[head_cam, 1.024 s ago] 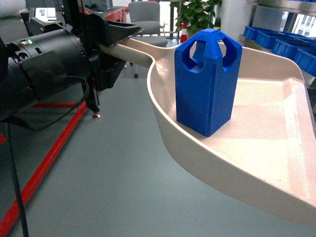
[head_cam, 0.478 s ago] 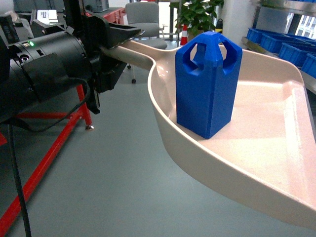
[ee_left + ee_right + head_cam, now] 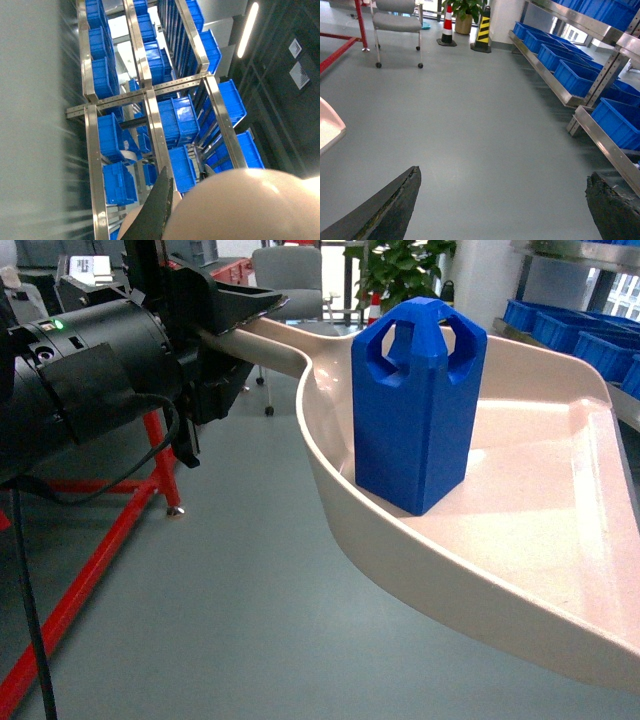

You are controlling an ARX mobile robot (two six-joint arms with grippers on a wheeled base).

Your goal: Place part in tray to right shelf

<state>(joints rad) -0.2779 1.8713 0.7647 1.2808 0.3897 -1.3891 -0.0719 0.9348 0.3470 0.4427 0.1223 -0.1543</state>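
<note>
Your left pincer point(image 3: 240, 315) grips the tray point(image 3: 520, 540) by its handle; the part point(image 3: 415, 405) stands upright inside. Your right pincer point(image 3: 502, 210) hangs spread apart, holding nothing.

A grey office chair point(image 3: 396, 22) stands on the grey floor point(image 3: 470, 125), with a red-and-white cone point(image 3: 447, 27) and a yellow-black striped post point(image 3: 482, 32) just beside a potted plant point(image 3: 465, 10). A red metal frame point(image 3: 110, 530) crosses the floor's left edge.
</note>
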